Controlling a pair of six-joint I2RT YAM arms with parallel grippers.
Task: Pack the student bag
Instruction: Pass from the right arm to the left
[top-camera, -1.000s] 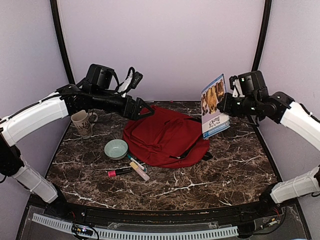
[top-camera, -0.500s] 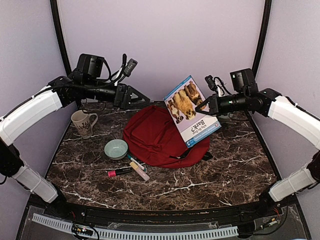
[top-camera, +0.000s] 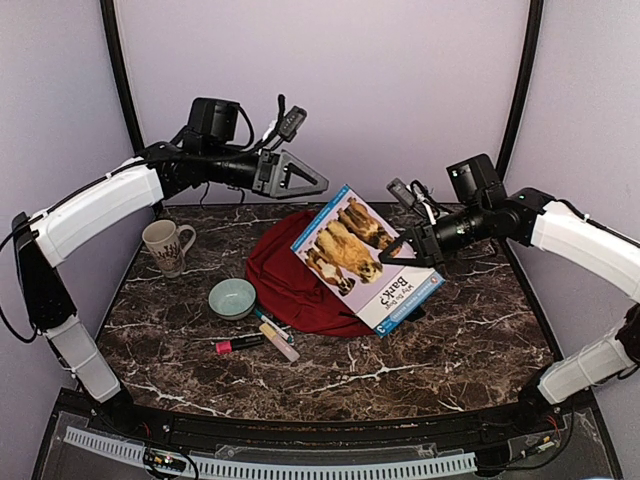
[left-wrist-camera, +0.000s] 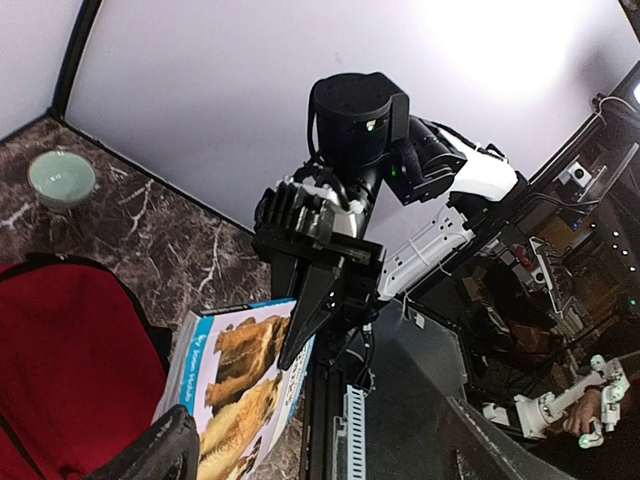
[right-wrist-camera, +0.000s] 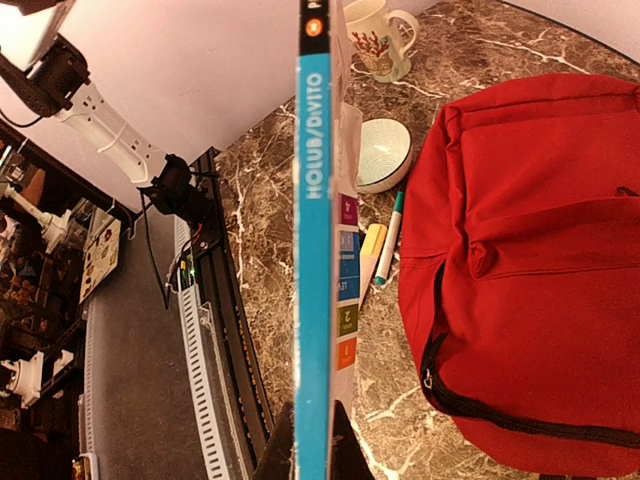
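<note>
Roughly mid-desk toward the back, one bag (top-camera: 290, 285) lies flat on the desk (top-camera: 450, 340); it looks soft and limp, so it will likely sag and slide unless pinched at the fabric lip by the zipper (right-wrist-camera: 428, 378) rather than on a flat panel. Right pincer (top-camera: 408, 250) is clamped on the edge of one book (top-camera: 360, 255), thin and stiff, tilted over the bag's right half; left pincer (top-camera: 305, 178) is spread wide and empty, high over the back-left. Count: one mug (top-camera: 167, 246), one bowl (top-camera: 232, 297), three pens (top-camera: 279, 341) just front-left of the bag.
</note>
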